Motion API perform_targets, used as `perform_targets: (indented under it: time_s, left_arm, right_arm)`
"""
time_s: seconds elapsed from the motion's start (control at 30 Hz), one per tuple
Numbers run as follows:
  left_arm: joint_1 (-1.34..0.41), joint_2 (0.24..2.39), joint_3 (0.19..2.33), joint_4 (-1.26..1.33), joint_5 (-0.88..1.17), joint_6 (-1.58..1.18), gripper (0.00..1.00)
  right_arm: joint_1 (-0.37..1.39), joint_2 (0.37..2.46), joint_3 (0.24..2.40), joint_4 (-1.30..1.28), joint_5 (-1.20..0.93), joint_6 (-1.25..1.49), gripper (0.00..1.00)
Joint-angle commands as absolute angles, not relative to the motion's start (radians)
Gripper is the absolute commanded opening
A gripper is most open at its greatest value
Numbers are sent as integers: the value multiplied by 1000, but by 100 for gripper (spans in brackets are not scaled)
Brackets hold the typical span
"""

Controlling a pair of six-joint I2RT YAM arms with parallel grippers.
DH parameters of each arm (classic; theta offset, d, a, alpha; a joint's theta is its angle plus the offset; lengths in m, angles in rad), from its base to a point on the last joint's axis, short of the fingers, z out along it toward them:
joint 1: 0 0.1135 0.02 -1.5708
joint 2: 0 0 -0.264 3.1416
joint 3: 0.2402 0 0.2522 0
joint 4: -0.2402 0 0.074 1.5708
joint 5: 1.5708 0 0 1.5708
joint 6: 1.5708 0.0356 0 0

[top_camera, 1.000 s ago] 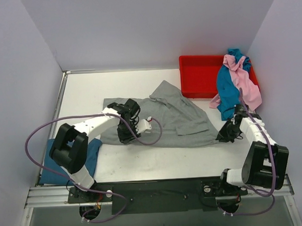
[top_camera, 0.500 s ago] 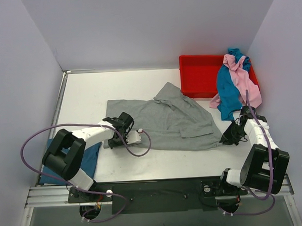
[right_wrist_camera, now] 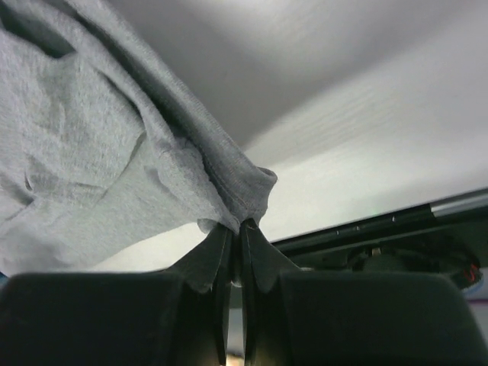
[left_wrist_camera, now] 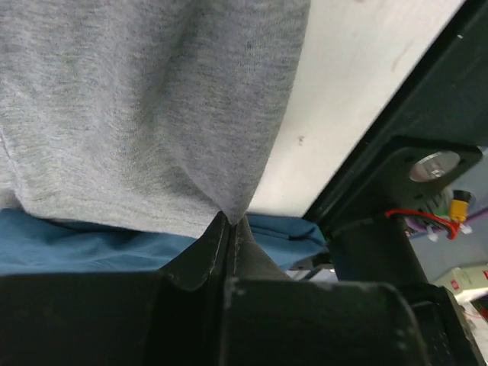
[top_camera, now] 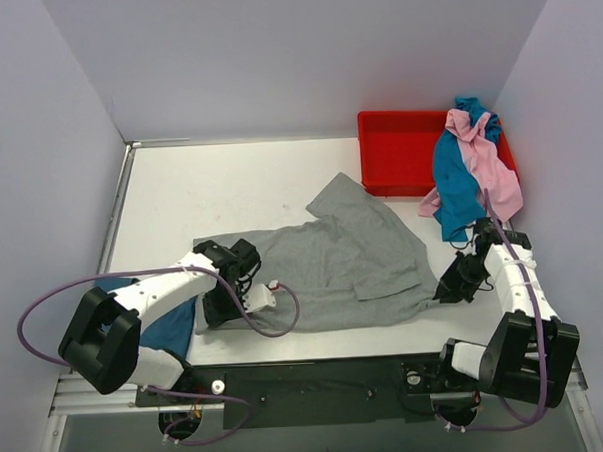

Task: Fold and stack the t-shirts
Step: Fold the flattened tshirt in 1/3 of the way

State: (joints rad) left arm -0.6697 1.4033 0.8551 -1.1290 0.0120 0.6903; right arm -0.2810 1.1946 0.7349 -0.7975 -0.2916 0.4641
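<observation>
The grey t-shirt lies spread across the near middle of the table. My left gripper is shut on its near left corner. My right gripper is shut on its near right corner. A darker blue t-shirt lies folded at the near left, partly under my left arm, and shows below the grey cloth in the left wrist view. A teal-blue t-shirt and a pink t-shirt hang over the bin's right edge.
A red plastic bin stands at the back right. The black base rail runs along the table's near edge, close to both grippers. Walls close in the left, back and right sides.
Both grippers have pulled the grey shirt toward the near edge. My left gripper moved down and left toward the blue shirt. The grey shirt now lies flatter and more spread.
</observation>
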Motion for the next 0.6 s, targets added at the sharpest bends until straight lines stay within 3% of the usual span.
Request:
perform_targets:
  time_s: [0.0,0.07,0.13,0.17,0.2,0.23,0.3,0.4,0.57]
  left_arm:
    - [-684,1388,884,-1253,93,663,0]
    - [-692,1388,888,-1273,121,666,0]
    - [-693,1393,893,-1278,143,672,8]
    - [-695,1396,899,-1272,146,673,23]
    - [-693,1397,900,-1272,146,673,30]
    - [-692,1399,907,-1272,140,678,42]
    - [-683,1402,914,-1273,111,686,63]
    - [-651,1404,934,-1218,29,689,63]
    - [-483,1440,1096,-1065,-52,646,68]
  right_arm:
    - [-221,1143,756,-986,-270,505,0]
    - [-221,1112,761,-1017,-239,505,0]
    - [-221,1088,761,-1031,-200,517,7]
    - [-219,1083,762,-1032,-189,520,25]
    - [-219,1080,765,-1038,-178,535,33]
    - [-219,1081,779,-1046,-154,538,47]
    - [-219,1078,831,-1060,-118,529,54]
    - [-181,1088,980,-1017,-97,473,60]
    - [91,1283,1363,-853,-54,291,66]
